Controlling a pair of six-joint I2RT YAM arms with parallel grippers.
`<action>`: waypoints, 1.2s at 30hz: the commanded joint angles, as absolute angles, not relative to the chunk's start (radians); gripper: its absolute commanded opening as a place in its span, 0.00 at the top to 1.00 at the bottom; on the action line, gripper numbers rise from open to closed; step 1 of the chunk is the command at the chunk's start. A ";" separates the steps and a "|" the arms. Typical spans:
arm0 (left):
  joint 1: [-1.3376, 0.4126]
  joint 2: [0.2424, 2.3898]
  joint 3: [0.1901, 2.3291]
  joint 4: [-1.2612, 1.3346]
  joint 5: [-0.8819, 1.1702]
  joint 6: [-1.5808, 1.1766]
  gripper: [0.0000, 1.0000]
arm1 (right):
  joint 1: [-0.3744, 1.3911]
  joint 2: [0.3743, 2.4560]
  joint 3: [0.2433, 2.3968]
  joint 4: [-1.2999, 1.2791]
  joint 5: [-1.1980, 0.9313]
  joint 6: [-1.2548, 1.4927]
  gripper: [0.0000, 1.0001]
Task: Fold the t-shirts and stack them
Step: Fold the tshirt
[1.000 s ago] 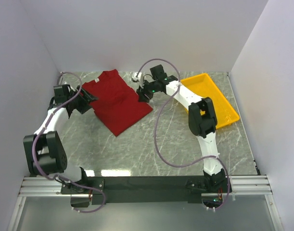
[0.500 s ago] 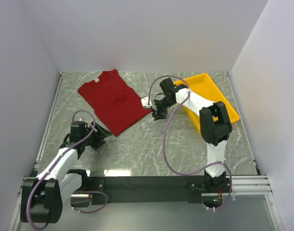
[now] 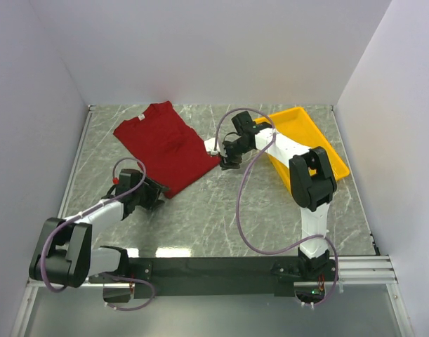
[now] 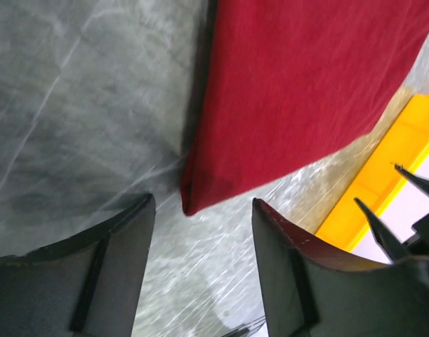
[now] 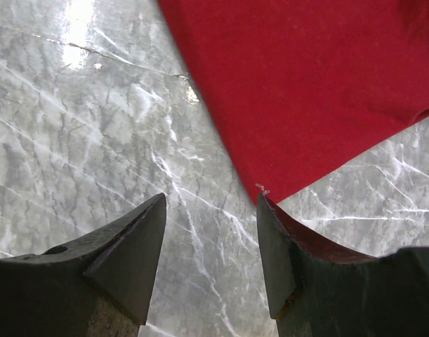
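Since a second ago the left gripper [image 3: 156, 197] has swung away from the far left edge of the t-shirt [image 3: 163, 146] and come round to its near corner. The right gripper [image 3: 225, 162] has slid from the far right edge down to the right-hand corner. The t-shirt itself lies about where it lay. Dark red, it rests flat on the grey marbled table [image 3: 200, 217], in the far left part, set at a slant with the collar end toward the far left corner and one corner pointing at the near edge.

In the left wrist view the t-shirt [image 4: 298, 91] ends in a rounded, doubled-looking corner just ahead of the gap between the two dark fingers [image 4: 109, 274]. The left gripper [image 4: 203, 205] has its jaws apart with nothing in them, and whether a finger brushes the cloth cannot be told.

In the right wrist view the t-shirt [image 5: 305, 84] comes to a point with a small loose thread, right at the tip of one finger [image 5: 298, 260]. The right gripper [image 5: 210, 200] is also spread wide and holds nothing, with bare table [image 5: 81, 119] showing between its fingers.

A yellow tray [image 3: 326, 151] sits at the far right of the table, apart from the t-shirt, and the right arm reaches across its left rim
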State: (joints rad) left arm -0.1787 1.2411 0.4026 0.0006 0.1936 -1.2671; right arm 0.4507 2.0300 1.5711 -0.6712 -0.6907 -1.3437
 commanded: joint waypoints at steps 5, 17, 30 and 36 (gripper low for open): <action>-0.189 1.348 0.457 0.034 0.130 -1.322 0.42 | 0.446 2.029 1.580 -0.653 -0.680 -1.379 0.39; -0.201 1.414 0.466 0.064 0.166 -1.309 0.80 | 0.445 2.055 1.586 -0.712 -0.676 -1.554 0.39; -0.202 1.433 0.486 0.084 0.227 -1.267 0.98 | 0.495 2.193 1.719 -0.699 -0.548 -1.637 0.41; -0.202 1.434 0.486 0.087 0.238 -1.255 0.99 | 0.497 2.212 1.729 -0.658 -0.519 -1.626 0.41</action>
